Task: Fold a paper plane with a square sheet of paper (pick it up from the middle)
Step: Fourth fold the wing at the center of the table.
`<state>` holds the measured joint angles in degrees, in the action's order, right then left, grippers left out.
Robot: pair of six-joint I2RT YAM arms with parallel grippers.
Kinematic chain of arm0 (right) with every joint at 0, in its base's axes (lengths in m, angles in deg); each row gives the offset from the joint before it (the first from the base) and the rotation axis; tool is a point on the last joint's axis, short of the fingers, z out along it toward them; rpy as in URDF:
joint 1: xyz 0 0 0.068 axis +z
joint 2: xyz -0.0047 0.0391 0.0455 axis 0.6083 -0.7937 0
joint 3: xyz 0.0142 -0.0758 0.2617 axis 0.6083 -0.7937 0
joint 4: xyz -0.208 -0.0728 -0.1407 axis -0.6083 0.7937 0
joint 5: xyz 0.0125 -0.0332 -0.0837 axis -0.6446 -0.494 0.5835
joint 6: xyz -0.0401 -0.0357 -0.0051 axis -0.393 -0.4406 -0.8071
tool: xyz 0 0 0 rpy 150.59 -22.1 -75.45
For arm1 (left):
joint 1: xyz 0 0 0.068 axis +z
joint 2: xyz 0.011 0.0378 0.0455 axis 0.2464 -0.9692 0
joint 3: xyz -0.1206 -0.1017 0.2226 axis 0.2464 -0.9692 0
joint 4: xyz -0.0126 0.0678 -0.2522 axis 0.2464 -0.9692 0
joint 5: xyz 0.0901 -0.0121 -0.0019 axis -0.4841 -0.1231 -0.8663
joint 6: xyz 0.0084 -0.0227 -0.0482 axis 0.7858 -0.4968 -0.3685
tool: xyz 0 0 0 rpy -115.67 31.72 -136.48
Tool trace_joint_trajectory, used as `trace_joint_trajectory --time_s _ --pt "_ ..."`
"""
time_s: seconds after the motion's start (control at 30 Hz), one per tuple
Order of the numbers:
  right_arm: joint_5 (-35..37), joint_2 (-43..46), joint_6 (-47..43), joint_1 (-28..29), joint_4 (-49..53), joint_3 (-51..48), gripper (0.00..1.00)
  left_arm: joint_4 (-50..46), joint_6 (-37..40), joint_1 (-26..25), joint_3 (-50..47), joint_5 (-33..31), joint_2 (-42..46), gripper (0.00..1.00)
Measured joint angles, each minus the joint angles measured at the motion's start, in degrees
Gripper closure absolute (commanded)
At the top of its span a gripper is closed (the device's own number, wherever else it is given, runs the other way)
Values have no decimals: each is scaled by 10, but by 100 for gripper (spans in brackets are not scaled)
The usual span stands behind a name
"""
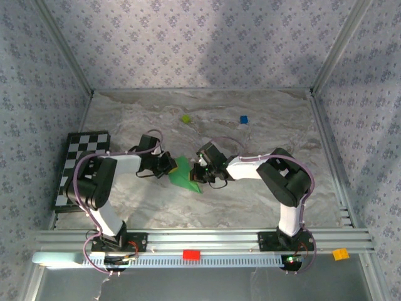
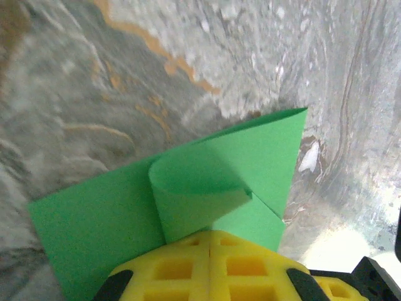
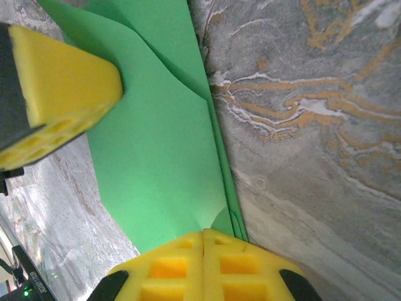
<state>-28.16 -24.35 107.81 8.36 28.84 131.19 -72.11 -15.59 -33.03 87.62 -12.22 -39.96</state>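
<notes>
The square sheet of paper (image 1: pixel 185 174) is bright green and folded into layers, with a roughly triangular outline, near the middle of the table. My left gripper (image 1: pixel 168 164) meets its left side and my right gripper (image 1: pixel 202 169) its right side. In the left wrist view the yellow fingers of the left gripper (image 2: pixel 210 241) are shut on the paper (image 2: pixel 94 232), where a flap curls over. In the right wrist view the right gripper (image 3: pixel 203 237) is shut on the paper's (image 3: pixel 156 144) near end beside a long crease. The left gripper's finger (image 3: pixel 62 88) rests at the far side.
A black-and-white checkerboard (image 1: pixel 81 166) lies at the left edge. A small yellow-green block (image 1: pixel 185 118) and a blue block (image 1: pixel 244 119) sit further back. On the front rail are a red block (image 1: pixel 191 254) and an orange block (image 1: pixel 340 254). Patterned walls enclose the table.
</notes>
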Motion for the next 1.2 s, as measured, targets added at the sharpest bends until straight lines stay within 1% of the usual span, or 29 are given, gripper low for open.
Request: trace_joint_trajectory --time_s 0.23,0.43,0.63,0.9,1.0,1.1,1.2 --pt "0 0 -2 0 1 0 100 -26 19 28 24 6 -14 100" --pt "0 0 -3 0 2 0 100 -48 32 44 49 -12 -24 100" --pt "0 2 -13 0 6 0 100 -78 47 52 85 -18 -43 100" --pt "-3 10 -26 -2 32 -1 100 -85 54 57 92 -40 -41 99" --pt "-6 12 -32 -5 38 -1 100 -87 53 60 91 -54 -30 98" --pt "-10 14 -37 -7 45 -1 100 -85 50 59 77 -67 11 96" --pt "-14 14 -43 -9 50 -1 100 -81 45 38 59 -71 64 96"
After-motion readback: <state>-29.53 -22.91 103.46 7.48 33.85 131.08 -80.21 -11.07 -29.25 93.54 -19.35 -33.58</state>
